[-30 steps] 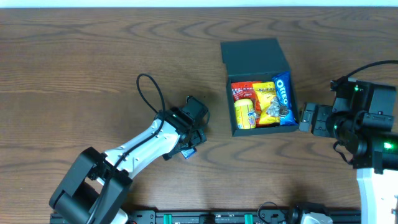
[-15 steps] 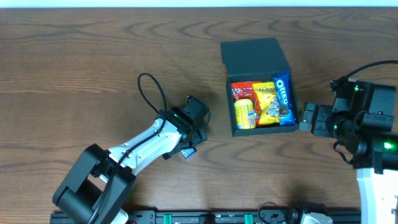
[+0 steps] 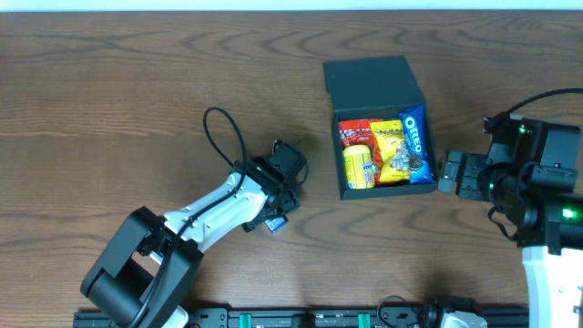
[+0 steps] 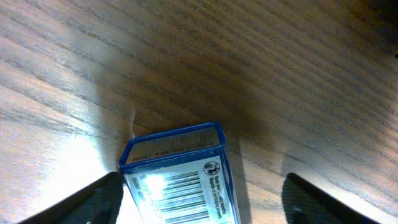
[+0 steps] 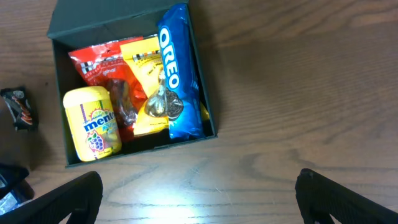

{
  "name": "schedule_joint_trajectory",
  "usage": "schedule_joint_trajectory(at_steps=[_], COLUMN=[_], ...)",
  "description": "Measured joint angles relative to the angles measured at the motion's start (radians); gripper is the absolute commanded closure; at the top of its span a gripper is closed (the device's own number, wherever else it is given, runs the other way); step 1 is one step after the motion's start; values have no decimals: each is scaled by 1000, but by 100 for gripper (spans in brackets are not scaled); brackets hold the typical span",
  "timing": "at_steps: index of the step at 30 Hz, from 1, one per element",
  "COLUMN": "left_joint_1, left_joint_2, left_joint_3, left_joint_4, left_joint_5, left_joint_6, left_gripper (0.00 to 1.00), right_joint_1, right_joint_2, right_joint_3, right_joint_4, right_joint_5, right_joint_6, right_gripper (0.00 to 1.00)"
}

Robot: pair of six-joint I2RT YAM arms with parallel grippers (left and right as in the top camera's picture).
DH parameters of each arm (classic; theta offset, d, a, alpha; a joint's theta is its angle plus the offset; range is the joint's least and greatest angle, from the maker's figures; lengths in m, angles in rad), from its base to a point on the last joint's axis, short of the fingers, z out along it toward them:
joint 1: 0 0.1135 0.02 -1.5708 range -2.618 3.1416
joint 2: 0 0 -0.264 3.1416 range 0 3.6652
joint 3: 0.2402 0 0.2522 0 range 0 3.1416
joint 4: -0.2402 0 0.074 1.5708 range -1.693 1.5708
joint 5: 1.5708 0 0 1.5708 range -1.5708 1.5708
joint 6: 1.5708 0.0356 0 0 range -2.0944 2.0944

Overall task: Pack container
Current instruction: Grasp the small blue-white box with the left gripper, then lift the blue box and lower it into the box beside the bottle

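Reaching down at the near left of the counter [image 3: 109, 109], the left claw [image 4: 202, 180] is spread wide around a small blue packet [image 4: 177, 168] that lies flat on the wood with its bar code facing up. One finger looks to be right against the packet's side, and the other is well apart from it, so nothing is pinched yet. The container [image 5: 140, 148] sits well apart from it on the right half of the counter, with its lid [image 3: 373, 84] tipped back. Inside it are a yellow tub [image 5: 93, 121], a red bag [image 5: 96, 59], a yellow bag [image 5: 143, 53] and a long blue cookie pack [image 5: 177, 68], all packed close. The right claw [image 3: 453, 173] is spread wide too, holds nothing, and hangs high beside the container's near right corner. I think the step now is to grab the blue packet, and a few things could go wrong. The packet is not in the middle of the claw, so the squeeze could push it sideways or spin it. It is thin and flat, so the fingers could slide over it. The box is nearly full, so the packet may stick up and stop the lid from shutting. The right claw is too high to bump the box.
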Motion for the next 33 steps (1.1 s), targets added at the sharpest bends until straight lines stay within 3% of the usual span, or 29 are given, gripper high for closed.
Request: schedule_joint_trajectory(at_steps=[15,21,29,33], left_joint_1=[0,0,0,0], left_joint_2=[0,0,0,0], left_joint_3=[0,0,0,0], left_joint_4=[2,13,16,16], left_joint_5=[3,11,13,13], left_joint_6=[0,-1,1,1], left_gripper=[45,65,69,78], right_joint_1=[0,0,0,0], right_joint_2=[0,0,0,0], right_joint_3=[0,0,0,0], right_joint_4=[0,0,0,0], right_joint_5=[0,0,0,0], right_joint_6=[0,0,0,0], right_gripper=[1,1,1,1])
